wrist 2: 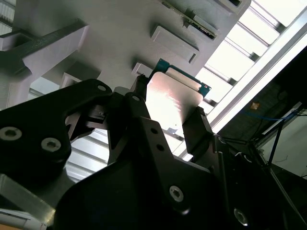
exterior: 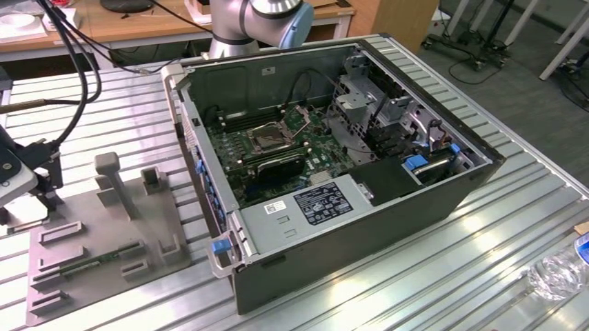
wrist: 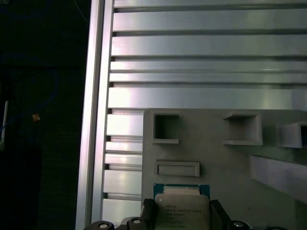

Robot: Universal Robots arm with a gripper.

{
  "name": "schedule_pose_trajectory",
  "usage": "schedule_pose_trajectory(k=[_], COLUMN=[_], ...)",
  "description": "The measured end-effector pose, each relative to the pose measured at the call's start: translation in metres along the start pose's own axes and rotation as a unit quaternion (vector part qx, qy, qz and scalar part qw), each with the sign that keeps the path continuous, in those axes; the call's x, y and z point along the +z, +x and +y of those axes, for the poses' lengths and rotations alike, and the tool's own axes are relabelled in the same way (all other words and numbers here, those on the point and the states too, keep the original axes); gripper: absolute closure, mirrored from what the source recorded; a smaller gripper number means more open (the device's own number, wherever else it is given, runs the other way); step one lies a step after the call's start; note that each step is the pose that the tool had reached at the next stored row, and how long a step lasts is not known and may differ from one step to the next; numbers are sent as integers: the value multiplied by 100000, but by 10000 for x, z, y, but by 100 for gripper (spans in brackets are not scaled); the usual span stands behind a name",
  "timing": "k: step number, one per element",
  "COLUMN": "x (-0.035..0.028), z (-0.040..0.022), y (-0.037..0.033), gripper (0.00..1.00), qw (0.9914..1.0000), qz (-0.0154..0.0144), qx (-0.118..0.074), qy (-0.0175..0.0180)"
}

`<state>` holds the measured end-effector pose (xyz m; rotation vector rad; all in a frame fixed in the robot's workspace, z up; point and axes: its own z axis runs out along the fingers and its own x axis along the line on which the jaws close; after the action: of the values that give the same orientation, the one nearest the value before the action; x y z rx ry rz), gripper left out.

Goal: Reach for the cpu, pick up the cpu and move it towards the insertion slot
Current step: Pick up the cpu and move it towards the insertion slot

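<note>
Gripper closed on the cpu, fingers against two opposite edges; silvery top and green rim plain in both wrist views. Held over the grey plate, just beside a shallow rectangular pocket; lifted, not touching. In the exterior view, slot inside the open case, well apart from the plate, at about two o'clock from it; memory stick lying on the plate's six-o'clock half.
</note>
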<state>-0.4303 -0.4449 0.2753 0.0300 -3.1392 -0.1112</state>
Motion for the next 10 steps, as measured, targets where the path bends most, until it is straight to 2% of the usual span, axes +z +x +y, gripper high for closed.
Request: schedule_pose_trajectory(k=[10], x=[-35], z=[2], y=[0], gripper=[46], qw=[100000], qz=[25], qx=[2], qy=[14])
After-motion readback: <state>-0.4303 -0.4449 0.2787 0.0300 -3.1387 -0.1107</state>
